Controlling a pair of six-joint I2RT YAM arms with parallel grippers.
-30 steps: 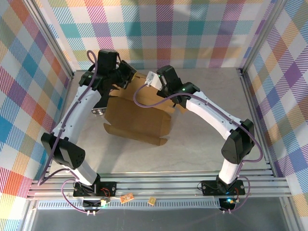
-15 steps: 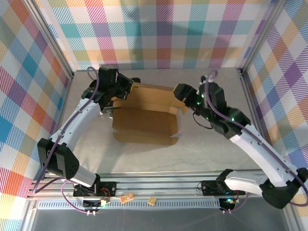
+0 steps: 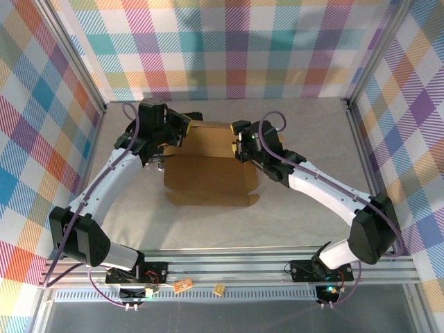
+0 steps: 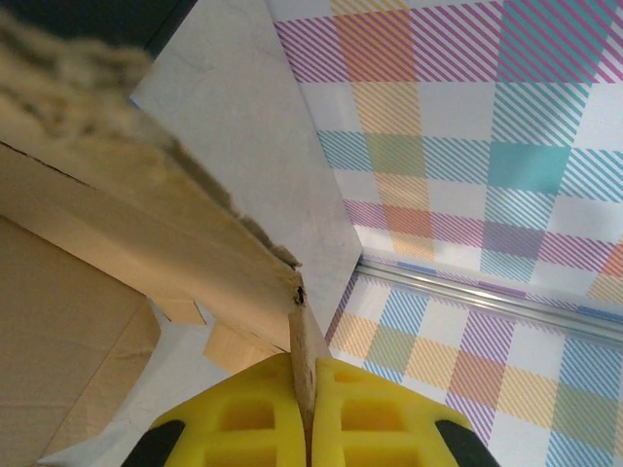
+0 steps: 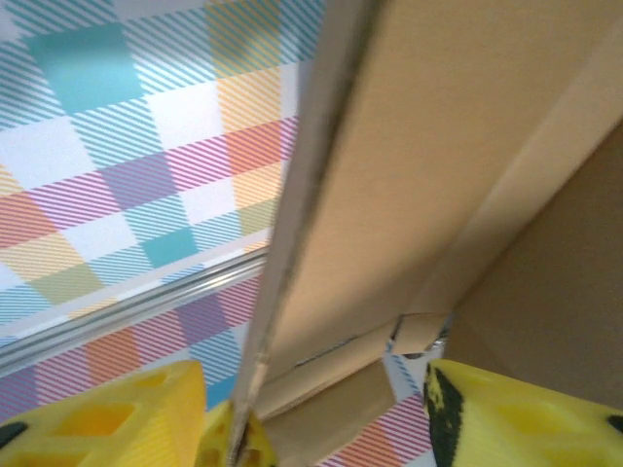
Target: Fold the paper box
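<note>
The paper box (image 3: 208,177) is a brown cardboard sheet lying in the middle of the table, with its far panel raised. My left gripper (image 3: 186,127) is at the far left corner of the box. In the left wrist view its yellow fingers (image 4: 243,418) are shut on the thin edge of a cardboard flap (image 4: 304,341). My right gripper (image 3: 239,144) is at the far right end of the raised panel. Its fingers (image 5: 117,418) stand wide apart, and the panel (image 5: 458,146) runs between them, close to the left finger.
A small dark object with a metal part (image 3: 156,159) lies under the left arm beside the box's left edge. Plaid walls and aluminium posts (image 3: 76,66) enclose the table. A rail (image 3: 229,267) runs along the front edge.
The right arm swung out to the right, then came back to the box's far right edge. The box shifted slightly right. The left gripper has kept hold of its corner.
</note>
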